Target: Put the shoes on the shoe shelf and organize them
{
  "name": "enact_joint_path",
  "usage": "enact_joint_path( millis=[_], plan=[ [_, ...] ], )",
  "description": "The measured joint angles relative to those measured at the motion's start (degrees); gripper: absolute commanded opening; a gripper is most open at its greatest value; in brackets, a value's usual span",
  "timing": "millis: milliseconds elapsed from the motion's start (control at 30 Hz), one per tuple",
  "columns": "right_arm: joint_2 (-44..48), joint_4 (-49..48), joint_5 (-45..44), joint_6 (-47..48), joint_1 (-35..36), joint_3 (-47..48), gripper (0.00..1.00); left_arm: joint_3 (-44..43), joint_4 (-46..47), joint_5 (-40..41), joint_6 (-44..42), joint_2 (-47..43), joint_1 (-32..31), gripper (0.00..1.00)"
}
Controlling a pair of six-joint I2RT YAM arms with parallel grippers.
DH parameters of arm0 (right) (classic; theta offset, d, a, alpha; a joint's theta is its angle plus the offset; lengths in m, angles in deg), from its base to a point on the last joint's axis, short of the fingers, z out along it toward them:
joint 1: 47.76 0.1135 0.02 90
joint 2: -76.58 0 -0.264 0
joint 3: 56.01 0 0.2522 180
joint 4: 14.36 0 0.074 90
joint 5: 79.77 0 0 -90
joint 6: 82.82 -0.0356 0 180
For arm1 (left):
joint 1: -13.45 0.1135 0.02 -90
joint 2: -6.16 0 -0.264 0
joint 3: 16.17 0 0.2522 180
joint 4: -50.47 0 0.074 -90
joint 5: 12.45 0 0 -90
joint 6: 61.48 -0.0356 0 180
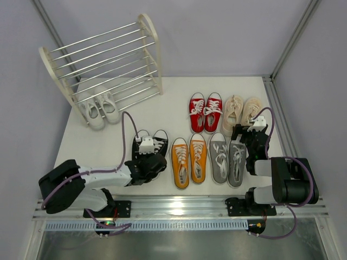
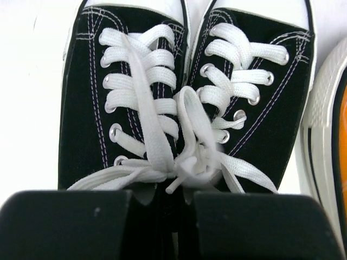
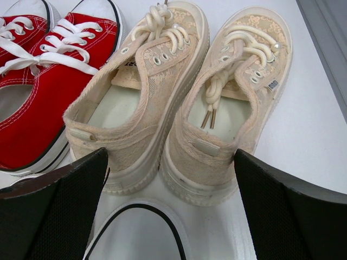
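The shoe shelf [image 1: 108, 59] stands at the back left, with the white pair [image 1: 98, 108] at its foot. The black pair [image 1: 153, 142] lies side by side in front of my left gripper [image 1: 147, 161]. In the left wrist view the gripper [image 2: 162, 227] is closed on the inner heel walls of the black shoes [image 2: 130, 97]. My right gripper [image 1: 248, 134] is open. Its fingers [image 3: 59, 206] flank the heels of the beige pair [image 3: 179, 108] without touching. It hovers over a grey shoe's white toe cap [image 3: 135, 233]. The orange pair [image 1: 188, 160], grey pair [image 1: 227, 158] and red pair [image 1: 205, 111] lie on the table.
The red shoes [image 3: 38, 81] lie just left of the beige pair. An orange shoe's sole edge [image 2: 325, 135] is close on the right of the black pair. The table's right edge rail [image 1: 282, 119] runs beside the beige shoes.
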Motion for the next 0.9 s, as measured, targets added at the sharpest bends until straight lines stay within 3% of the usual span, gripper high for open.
enact_joint_path(
  millis=[267, 333, 367, 433, 467, 633, 733, 900],
  plan=[
    [0.0, 0.02, 0.0, 0.02, 0.0, 0.0, 0.97, -0.46, 16.98, -7.1, -13.44, 5.49, 12.33, 0.0],
    [0.0, 0.02, 0.0, 0.0, 0.0, 0.0, 0.97, -1.51, 19.52, -7.43, -15.52, 7.82, 13.55, 0.09],
    [0.0, 0.02, 0.0, 0.0, 0.0, 0.0, 0.97, -2.38, 20.13, -7.58, -16.44, 8.9, 14.08, 0.21],
    [0.0, 0.02, 0.0, 0.0, 0.0, 0.0, 0.97, -4.15, 20.9, -8.0, -17.57, 10.71, 14.95, 0.31],
    [0.0, 0.02, 0.0, 0.02, 0.0, 0.0, 0.97, -4.85, 21.14, -8.33, -17.84, 11.37, 15.34, 0.42],
    [0.0, 0.02, 0.0, 0.02, 0.0, 0.0, 0.97, -5.57, 22.01, -9.09, -18.27, 11.56, 16.39, 0.57],
    [0.0, 0.02, 0.0, 0.0, 0.0, 0.0, 0.97, -5.57, 22.05, -9.84, -19.37, 10.75, 16.76, 0.54],
    [0.0, 0.02, 0.0, 0.02, 0.0, 0.0, 0.97, -5.57, 23.69, -14.6, -20.63, 11.32, 18.93, 0.39]
  ],
)
